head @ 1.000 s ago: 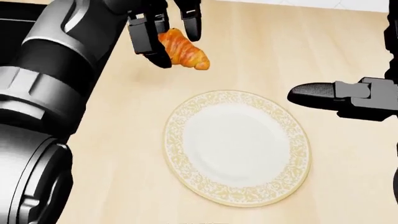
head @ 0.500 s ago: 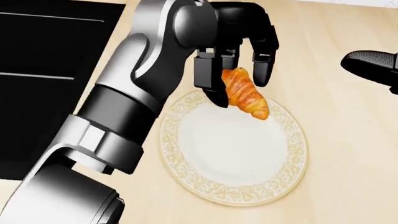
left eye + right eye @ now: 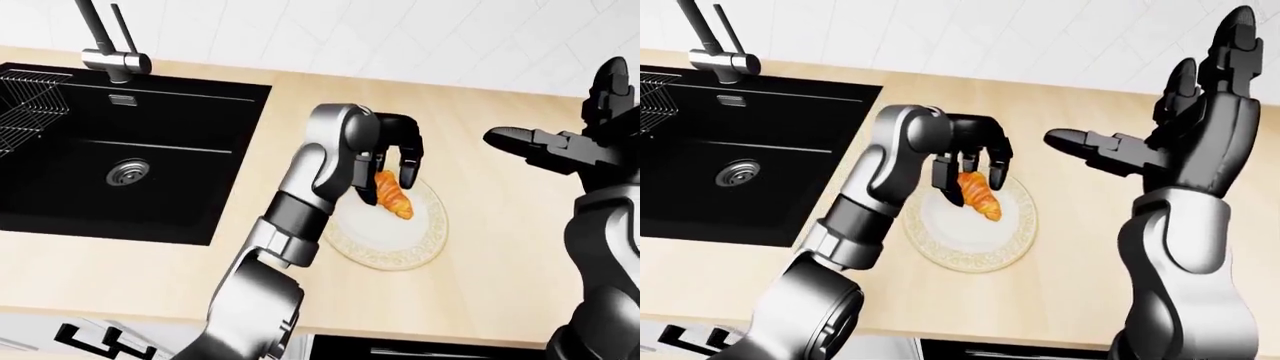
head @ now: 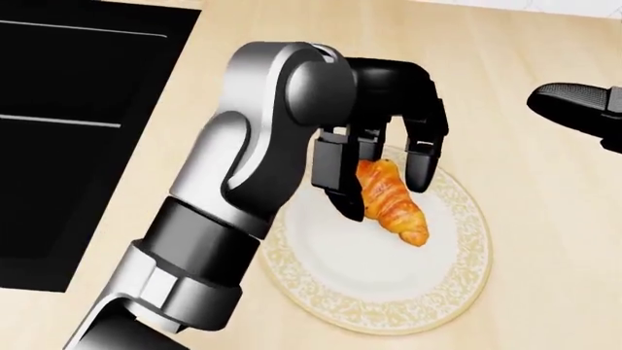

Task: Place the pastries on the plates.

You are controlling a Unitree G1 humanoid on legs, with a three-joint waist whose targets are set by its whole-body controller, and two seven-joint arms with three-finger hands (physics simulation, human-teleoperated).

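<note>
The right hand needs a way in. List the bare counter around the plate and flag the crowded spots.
Bare wood lies right of the plate, under the raised, open right hand, and along the counter edge below the sink. Crowded: the plate's upper left, where the left hand fingers grip the croissant.

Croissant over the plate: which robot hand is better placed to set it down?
Left. The left robot hand already grips the croissant directly above the plate. The right robot hand is open, raised and off to the right of the plate, holding nothing.
</note>
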